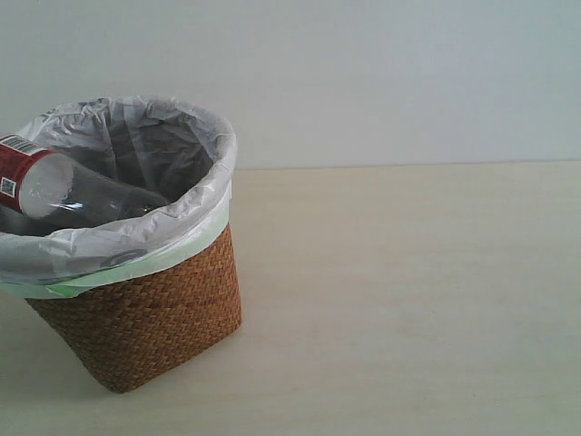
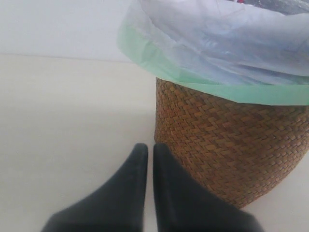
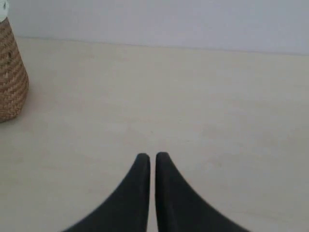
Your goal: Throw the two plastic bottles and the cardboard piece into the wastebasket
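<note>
One clear plastic bottle with a red label lies slanted in the wicker wastebasket, its labelled end poking over the bag-lined rim. The left gripper, fingers pressed together and holding nothing, sits just beside the basket's woven wall. The right gripper is likewise closed and empty, above the pale table, well apart from the basket.
</note>
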`<state>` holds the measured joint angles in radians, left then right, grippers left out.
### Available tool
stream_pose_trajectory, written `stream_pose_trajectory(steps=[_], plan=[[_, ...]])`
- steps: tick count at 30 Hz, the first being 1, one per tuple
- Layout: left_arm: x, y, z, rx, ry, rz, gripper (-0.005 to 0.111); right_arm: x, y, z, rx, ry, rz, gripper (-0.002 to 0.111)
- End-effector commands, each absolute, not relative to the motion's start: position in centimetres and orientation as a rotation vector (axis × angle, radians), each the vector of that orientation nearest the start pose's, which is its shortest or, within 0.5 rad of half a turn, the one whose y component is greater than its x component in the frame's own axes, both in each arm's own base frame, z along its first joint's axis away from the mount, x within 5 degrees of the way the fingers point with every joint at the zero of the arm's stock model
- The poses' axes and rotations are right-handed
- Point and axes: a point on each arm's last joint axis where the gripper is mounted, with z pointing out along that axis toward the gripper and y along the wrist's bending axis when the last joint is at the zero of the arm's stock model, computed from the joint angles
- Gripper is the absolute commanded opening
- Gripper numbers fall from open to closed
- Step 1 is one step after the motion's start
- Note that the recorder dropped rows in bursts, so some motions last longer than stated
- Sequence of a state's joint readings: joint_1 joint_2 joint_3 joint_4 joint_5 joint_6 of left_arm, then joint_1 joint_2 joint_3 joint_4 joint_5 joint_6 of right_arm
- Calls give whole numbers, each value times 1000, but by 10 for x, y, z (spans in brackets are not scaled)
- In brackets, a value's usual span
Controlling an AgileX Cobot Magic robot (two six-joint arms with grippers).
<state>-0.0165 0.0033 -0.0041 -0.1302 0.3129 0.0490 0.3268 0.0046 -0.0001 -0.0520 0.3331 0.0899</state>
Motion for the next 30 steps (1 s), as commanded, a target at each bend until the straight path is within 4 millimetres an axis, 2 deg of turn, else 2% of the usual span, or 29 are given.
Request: stream_pose_trajectory(steps=[1, 30], plan=[[54, -4, 185, -27, 1792, -101, 4, 51, 16, 184, -191, 1811, 296, 1], [54, -4, 185, -27, 1792, -101, 4, 51, 16, 184, -187, 1812, 299, 1]])
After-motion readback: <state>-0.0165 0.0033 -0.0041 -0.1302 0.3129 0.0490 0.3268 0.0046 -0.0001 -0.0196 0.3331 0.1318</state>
